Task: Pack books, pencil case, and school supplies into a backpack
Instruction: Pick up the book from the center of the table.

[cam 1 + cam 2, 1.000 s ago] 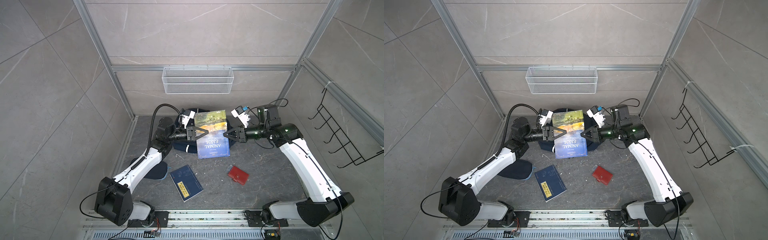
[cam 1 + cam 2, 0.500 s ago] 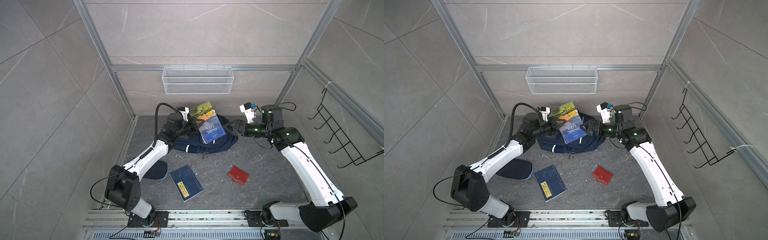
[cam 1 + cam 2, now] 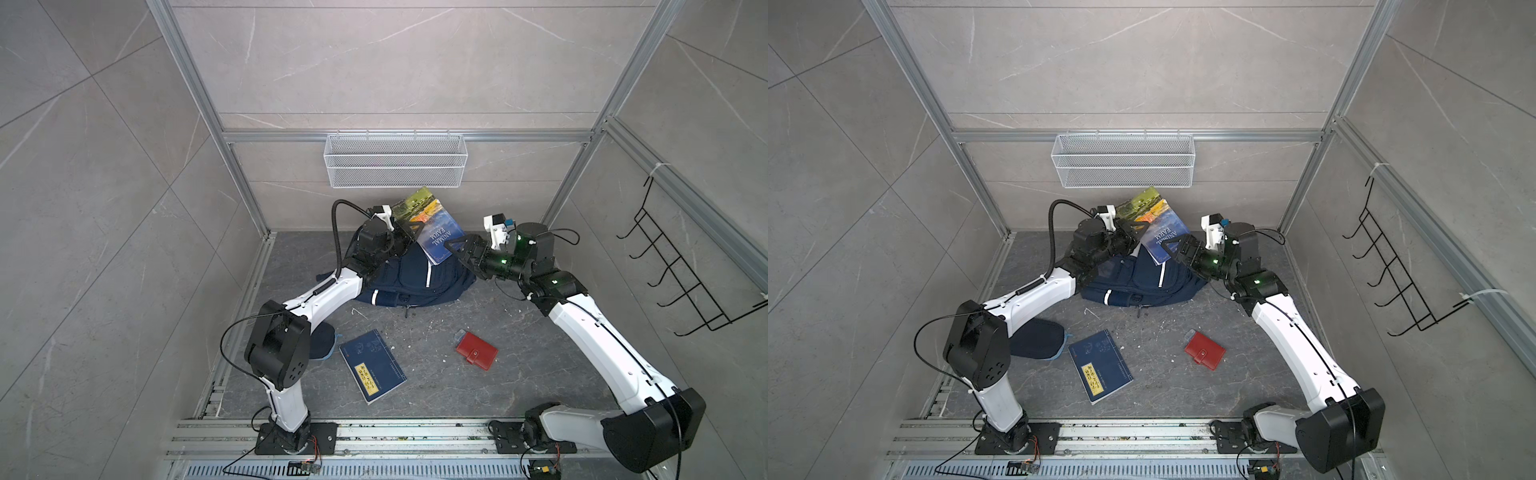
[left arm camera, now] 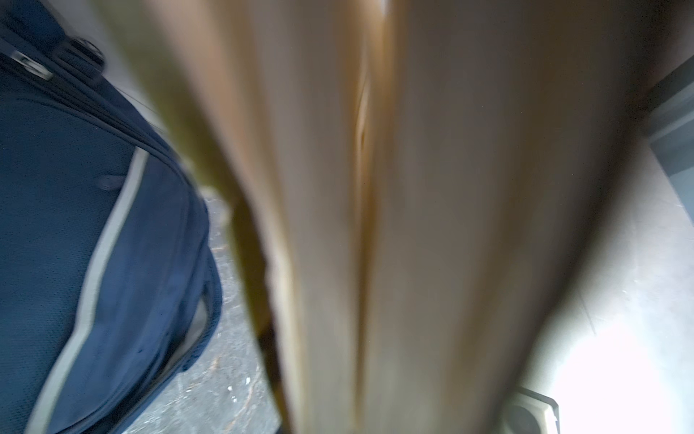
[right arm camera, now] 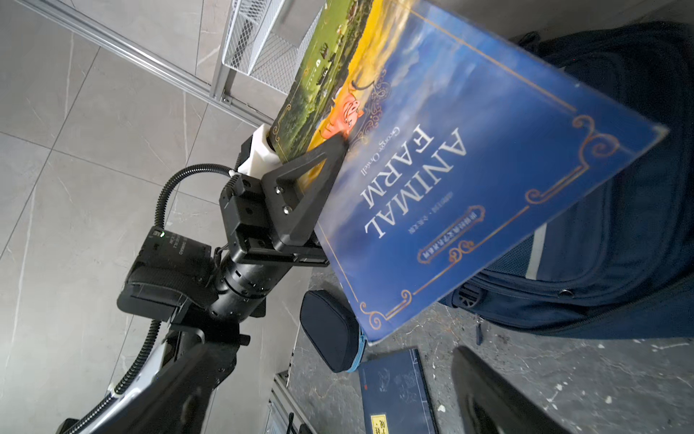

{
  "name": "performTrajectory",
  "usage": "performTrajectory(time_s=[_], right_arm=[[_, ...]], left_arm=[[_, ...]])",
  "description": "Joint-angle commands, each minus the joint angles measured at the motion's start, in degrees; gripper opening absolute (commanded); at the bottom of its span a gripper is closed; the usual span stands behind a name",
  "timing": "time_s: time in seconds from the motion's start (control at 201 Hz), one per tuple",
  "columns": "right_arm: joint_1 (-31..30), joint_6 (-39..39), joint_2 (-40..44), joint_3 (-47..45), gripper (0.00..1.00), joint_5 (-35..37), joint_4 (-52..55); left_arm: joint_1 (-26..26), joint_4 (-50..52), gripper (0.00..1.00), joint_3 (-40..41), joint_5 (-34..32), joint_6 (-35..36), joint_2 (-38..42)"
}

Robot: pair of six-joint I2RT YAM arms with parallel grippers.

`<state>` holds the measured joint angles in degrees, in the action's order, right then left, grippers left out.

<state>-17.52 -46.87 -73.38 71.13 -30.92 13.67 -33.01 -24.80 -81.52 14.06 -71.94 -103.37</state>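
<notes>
Right now the landscape book [image 3: 432, 226] [image 3: 1154, 224] hangs tilted in the air over the far end of the backpack [image 3: 415, 278] [image 3: 1142, 282], with its white title end lowest. We cannot tell whether its low corner touches the fabric. The left gripper [image 3: 409, 232] pinches the book at the middle of its long left edge, by the orange-yellow band. In the right wrist view we see one black jaw of that gripper [image 5: 330, 150] pressed flat on the cover [image 5: 469, 169], while the other jaw is hidden behind the book.

The right gripper [image 3: 459, 255] [image 3: 1177, 251] sits just beside the book's low edge with its jaws spread, and we see nothing between them.

The backpack lies slumped on the grey floor [image 3: 436, 395] between the two arms, white stripes showing. In the left wrist view a blurred tan surface fills most of the frame, with the backpack [image 4: 94, 225] off to one side.

Nearer the robot's base, the navy book [image 3: 372, 365] [image 3: 1100, 365] lies flat with its yellow label up. Just beside it, the pencil case [image 3: 1038, 338] lies partly under the left arm [image 3: 328, 295].

Well apart from those, toward the right arm, the red case [image 3: 476, 350] [image 3: 1205, 351] rests with its snap strap up. The clear bluish piece [image 3: 460, 333] lies against its far corner.

On the back wall hangs a white wire basket [image 3: 395, 160], and on the side wall a black hook rack [image 3: 685, 270].
</notes>
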Motion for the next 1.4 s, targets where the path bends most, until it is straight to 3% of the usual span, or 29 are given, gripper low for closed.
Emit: performTrajectory(time_s=[0.0, 0.164, 0.289, 0.388, 0.667, 0.836, 0.916, 1.08, 1.19, 1.25, 1.314, 1.379, 1.394], right_arm=[[0.83, -3.87, 1.1, -3.33, 1.0, 1.77, -4.69], [3.98, -10.16, 0.82, -9.36, 1.0, 0.22, -13.65], [5.48, -9.82, -1.5, -9.17, 1.0, -0.19, -16.53], [6.01, -10.71, -5.24, -8.12, 1.0, -4.46, -22.83], [6.19, -13.9, -13.05, -8.02, 0.99, -7.76, -38.5], [6.27, -14.02, -15.44, -7.24, 0.92, -8.27, -43.46], [6.27, -15.57, -16.68, -7.66, 0.82, -8.76, -46.09], [6.28, -16.46, -17.9, -8.87, 0.52, -8.06, -49.46], [6.39, -12.22, -16.91, -7.54, 0.14, -7.44, -45.65], [6.44, -6.48, -15.23, -5.4, 0.0, -5.61, -36.21], [6.64, -0.88, -12.81, -3.64, 0.0, -2.43, -27.39], [7.48, 3.31, -10.26, -1.95, 0.0, 1.51, -18.86], [7.72, 4.24, -9.71, -1.46, 0.0, 2.47, -17.05]], left_arm=[[-0.12, -10.68, 0.0, -3.26, -0.58, -2.41, 0.16], [-0.21, -12.38, 0.0, -3.33, -0.11, -3.03, -0.6], [-0.21, -14.38, 0.0, -3.64, 0.73, -4.25, -1.82], [-0.45, -14.92, 0.0, -4.33, 1.29, -4.86, -2.83], [-0.93, -18.87, 0.0, -5.52, 1.84, -7.76, -5.87], [-1.18, -18.18, 0.0, -5.6, 2.02, -8.01, -6.62], [-1.19, -18.1, 0.0, -5.94, 2.27, -8.45, -7.08], [-1.2, -16.77, 0.0, -6.38, 3.94, -8.97, -8.03], [-0.67, -7.36, 0.0, -6.09, 4.98, -4.4, -5.87], [-0.14, 1.47, 0.26, -7.03, 5.61, 0.08, -4.27], [0.51, 14.92, 0.55, -9.67, 5.43, 7.58, -2.92], [1.12, 32.94, 0.96, -14.89, 3.01, 15.5, -3.07], [1.23, 36.52, 0.99, -16.11, 2.53, 17.52, -3.39]])
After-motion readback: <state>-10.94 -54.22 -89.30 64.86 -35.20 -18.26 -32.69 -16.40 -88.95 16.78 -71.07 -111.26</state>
